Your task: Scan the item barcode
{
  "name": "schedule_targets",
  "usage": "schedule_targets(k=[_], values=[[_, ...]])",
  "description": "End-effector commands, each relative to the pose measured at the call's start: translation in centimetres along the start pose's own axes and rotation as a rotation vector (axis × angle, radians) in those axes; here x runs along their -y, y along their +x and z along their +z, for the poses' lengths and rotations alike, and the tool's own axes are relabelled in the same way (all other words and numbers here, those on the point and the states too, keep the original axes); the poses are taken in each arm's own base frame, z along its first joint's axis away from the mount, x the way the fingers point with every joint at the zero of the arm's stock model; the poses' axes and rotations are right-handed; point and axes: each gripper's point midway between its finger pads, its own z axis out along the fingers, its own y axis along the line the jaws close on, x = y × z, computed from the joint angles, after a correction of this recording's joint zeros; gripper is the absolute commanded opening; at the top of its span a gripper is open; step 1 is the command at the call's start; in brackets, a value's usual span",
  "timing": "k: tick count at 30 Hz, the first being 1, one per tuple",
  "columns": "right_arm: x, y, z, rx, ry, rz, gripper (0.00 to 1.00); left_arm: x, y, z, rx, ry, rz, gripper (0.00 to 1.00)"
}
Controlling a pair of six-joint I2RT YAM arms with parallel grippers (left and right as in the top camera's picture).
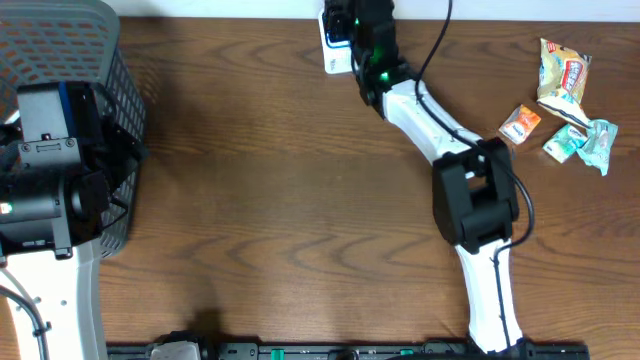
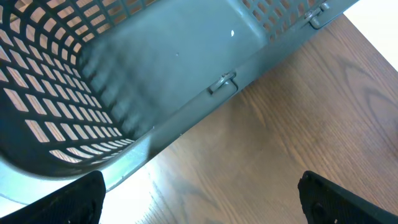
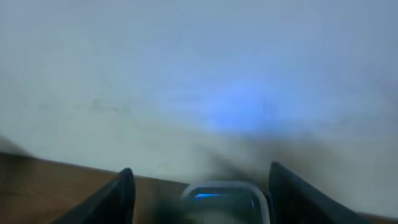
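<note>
Overhead: bright, even light from above, sharp edge to edge. Soft sheen on table (image 1: 270,150). Foil packets (image 1: 565,75) catch small glare. Green lamp glows on my right arm (image 1: 440,125).

Left wrist view: crisp. My left fingers (image 2: 56,202) are plain black silhouettes in bottom corners. Tiny glint on basket (image 2: 174,62) floor. Near table corner washed out white.

Right wrist view: badly out of focus, everything soft. Pale wall (image 3: 93,62) carries blue smear of light. My right fingers (image 3: 118,199) are dark blurs. Between them, white-rimmed shape (image 3: 221,196) glowing blue, perhaps scanner.

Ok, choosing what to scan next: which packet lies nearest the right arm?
The small orange packet, leftmost of them; the yellow bag and green packets lie further right.
</note>
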Motion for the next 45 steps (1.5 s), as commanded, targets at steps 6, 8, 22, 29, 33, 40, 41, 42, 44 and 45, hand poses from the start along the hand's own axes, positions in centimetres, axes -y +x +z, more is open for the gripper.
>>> schedule_targets(k=[6, 8, 22, 29, 33, 40, 41, 42, 44, 45], values=[[0.2, 1.7, 0.8, -0.011, 0.006, -0.016, 0.58, -0.3, 0.0, 0.2, 0.001, -0.016, -0.014, 0.98], [0.1, 1.2, 0.6, 0.0, 0.004, -0.014, 0.59, -0.3, 0.0, 0.2, 0.001, -0.016, -0.014, 0.98], [-11.3, 5.2, -2.0, -0.137, -0.16, -0.101, 0.73, -0.3, 0.0, 0.2, 0.001, -0.016, -0.014, 0.98], [-13.5, 10.4, -2.0, -0.204, -0.157, -0.13, 0.77, -0.3, 0.0, 0.2, 0.001, -0.016, -0.014, 0.98], [-13.0, 14.0, -1.4, -0.257, -0.149, -0.144, 0.72, -0.3, 0.0, 0.2, 0.001, -0.016, -0.014, 0.98], [-12.1, 16.5, -1.3, -0.316, -0.134, -0.158, 0.61, -0.3, 0.0, 0.2, 0.001, -0.016, -0.014, 0.98], [-12.1, 16.6, -1.4, -0.322, -0.133, -0.159, 0.59, -0.3, 0.0, 0.2, 0.001, -0.016, -0.014, 0.98], [-12.0, 16.9, -1.5, -0.332, -0.131, -0.162, 0.56, -0.3, 0.0, 0.2, 0.001, -0.016, -0.014, 0.98], [-11.8, 17.3, -1.6, -0.352, -0.128, -0.167, 0.53, -0.3, 0.0, 0.2, 0.001, -0.016, -0.014, 0.98], [-11.7, 17.7, -1.8, -0.37, -0.126, -0.171, 0.51, -0.3, 0.0, 0.2, 0.001, -0.016, -0.014, 0.98]])
